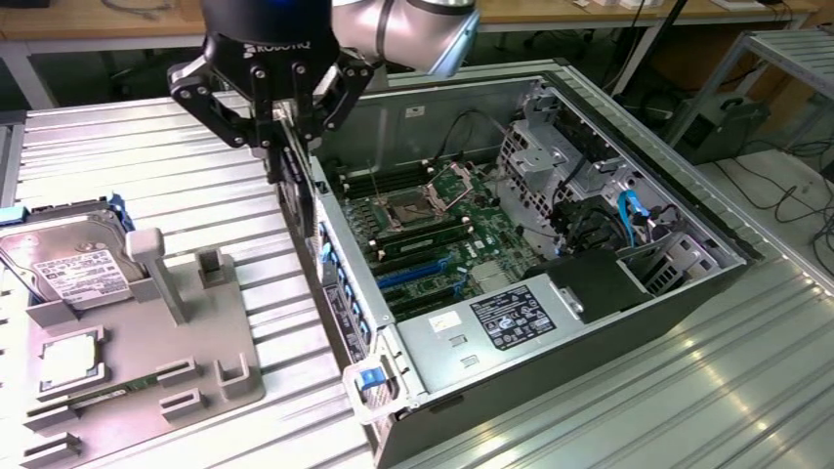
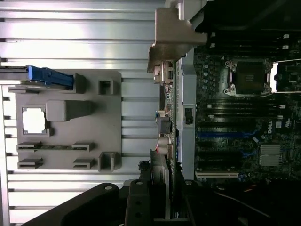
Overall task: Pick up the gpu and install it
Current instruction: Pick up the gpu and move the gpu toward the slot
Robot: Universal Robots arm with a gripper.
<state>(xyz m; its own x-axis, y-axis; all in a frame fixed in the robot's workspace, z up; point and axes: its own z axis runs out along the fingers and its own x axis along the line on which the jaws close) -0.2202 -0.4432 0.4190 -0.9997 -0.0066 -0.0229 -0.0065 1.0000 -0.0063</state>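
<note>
My gripper (image 1: 287, 137) is shut on the gpu (image 1: 295, 191), a thin dark card that hangs upright and edge-on below the fingers. It hovers over the left wall of the open computer case (image 1: 391, 127), at the far end by the motherboard (image 1: 443, 244). In the wrist view the gpu (image 2: 165, 136) runs edge-on from the gripper (image 2: 162, 200) out to its pale metal bracket (image 2: 169, 40), lying along the case wall beside the motherboard's blue slots (image 2: 225, 134).
A grey fixture plate (image 1: 195, 371) lies on the ribbed metal table at the exterior view's left. It carries a silver hard drive (image 1: 65, 264), a processor (image 1: 72, 357) and a green memory stick (image 1: 111, 388). Inside the case are cables and drive cages (image 1: 587, 195).
</note>
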